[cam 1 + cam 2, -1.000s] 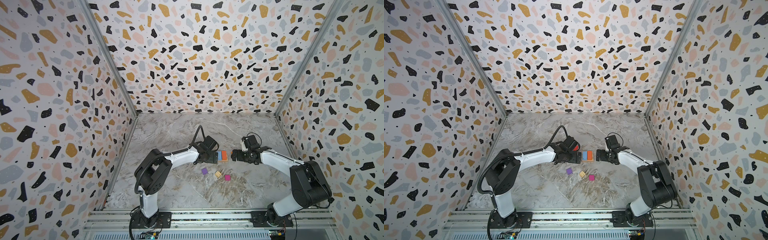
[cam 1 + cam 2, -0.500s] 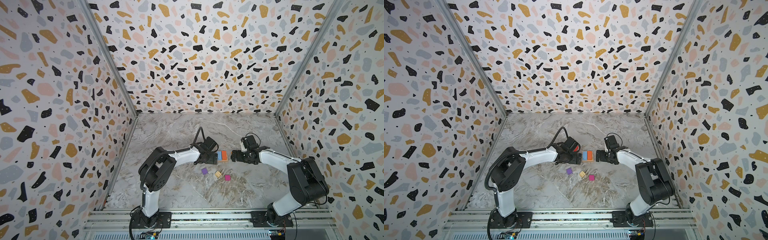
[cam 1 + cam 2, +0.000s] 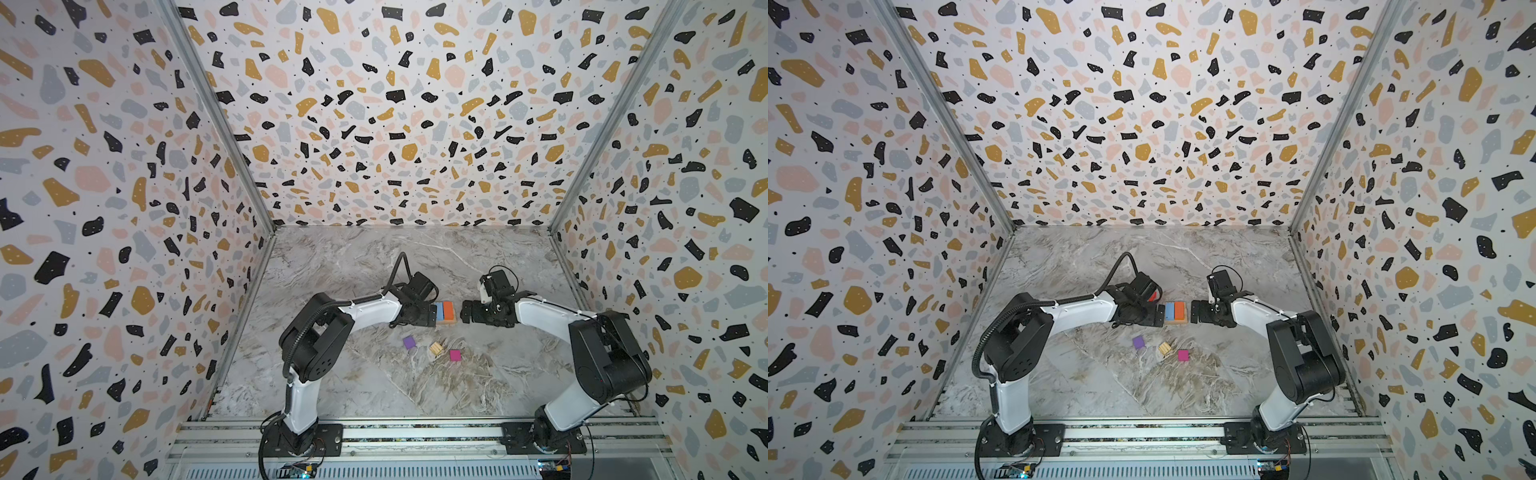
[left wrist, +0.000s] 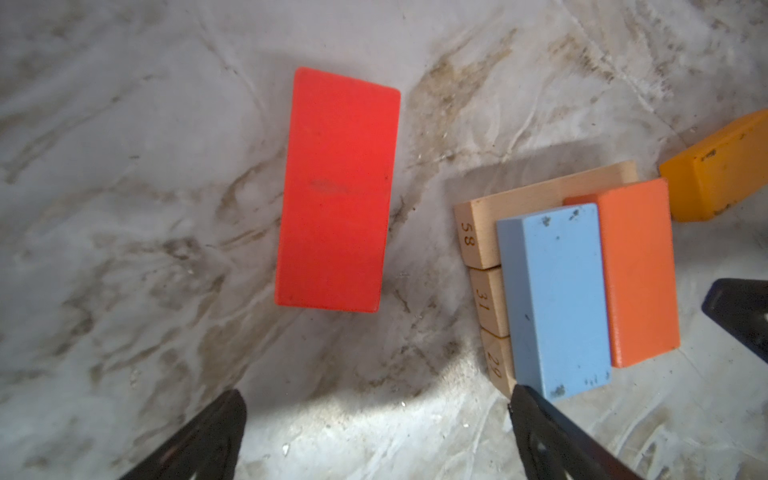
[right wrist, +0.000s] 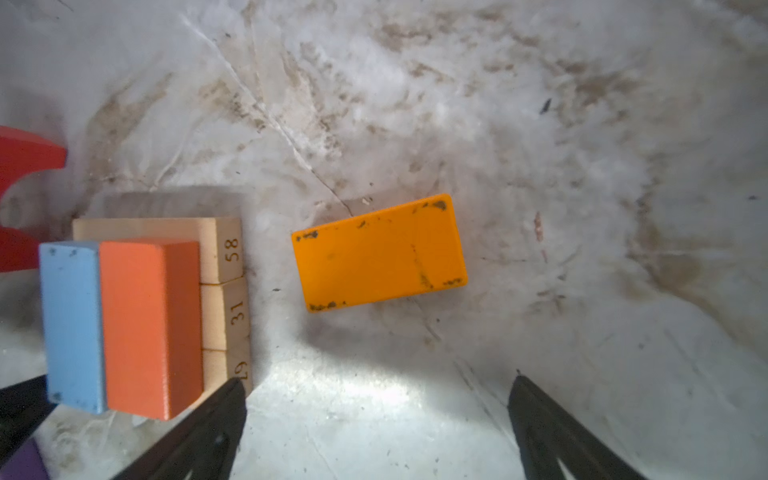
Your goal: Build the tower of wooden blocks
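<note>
wood block tower (image 3: 444,312): mid-table, two layers so far, standing between the two grippers.
purple cube (image 3: 409,342): nearest row, loose on the table (image 3: 374,257), at 7 o'clock from the tower.
tan cube (image 3: 436,348): same row, at 6 o'clock, turned askew.
magenta cube (image 3: 455,355): same row, at 5 o'clock; all three cubes lie apart from the stack.
tan base (image 4: 478,241): three oblong natural blocks side by side, ends numbered 58, 31 and 29.
light blue block (image 4: 557,299): flat across the base, its long side touching the red-orange block (image 4: 636,270).
left gripper (image 4: 376,395): at 9 o'clock from the tower, jaws spread wide and holding nothing. One jaw tip is just beside the stack's corner; contact unclear.
right gripper (image 5: 376,386): at 3 o'clock, jaws equally wide and empty, one tip close by the base.
red block (image 4: 336,191): flat on the table ahead of the left jaws, about 10 o'clock from the tower.
amber block (image 5: 378,253): flat and slightly skewed, ahead of the right jaws; hidden under that gripper in both top views.
change: over the last second no block has moved and both grippers have stayed wide at their posts. Only the arms' elbows have shifted a little.
meaning: likely a line-up before picking, with red and amber next and the cubes after; the build looks under half done.
</note>
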